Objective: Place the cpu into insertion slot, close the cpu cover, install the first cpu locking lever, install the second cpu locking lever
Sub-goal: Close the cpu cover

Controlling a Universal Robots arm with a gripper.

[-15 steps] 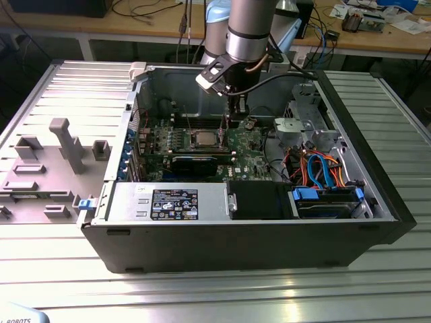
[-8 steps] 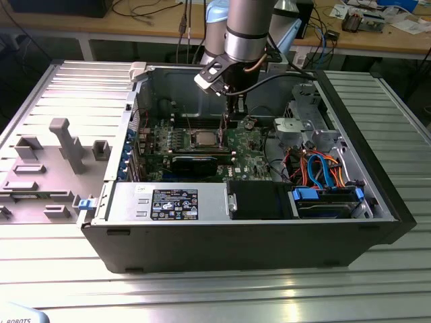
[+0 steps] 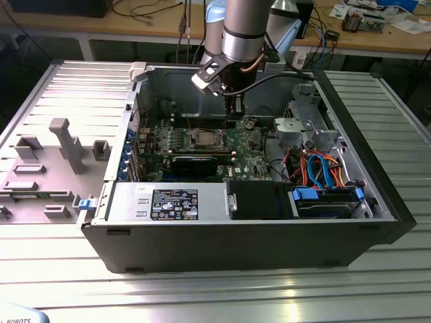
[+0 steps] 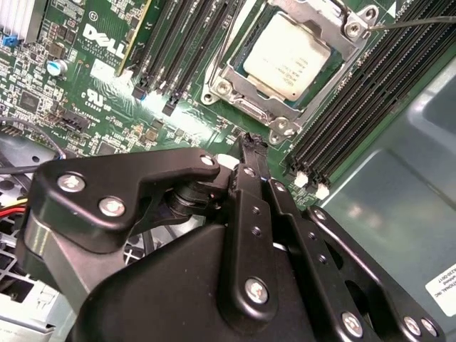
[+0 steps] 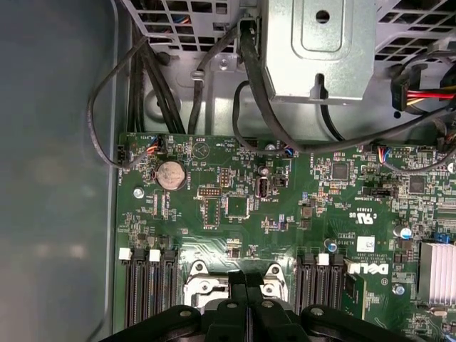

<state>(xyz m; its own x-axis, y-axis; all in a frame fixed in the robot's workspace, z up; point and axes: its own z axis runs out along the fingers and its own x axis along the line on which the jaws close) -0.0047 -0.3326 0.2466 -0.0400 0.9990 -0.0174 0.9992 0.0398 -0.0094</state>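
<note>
In the exterior view, a grey fixture tray [image 3: 54, 161] lies on the worktop [image 3: 202, 289] at 9 o'clock of the open computer case [image 3: 236, 235]. Inside the case, the cpu [image 3: 205, 139] sits in the insertion slot [image 3: 193, 140] with the cpu cover [image 4: 342, 60] down around it. The jaws, pressed together and empty, hang at 1 o'clock of the cpu.

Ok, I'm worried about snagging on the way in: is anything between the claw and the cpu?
Nothing visible. The claw hangs over the green board beside the cpu, which sits framed by the cpu cover. The memory slots lie off to the sides.
</note>
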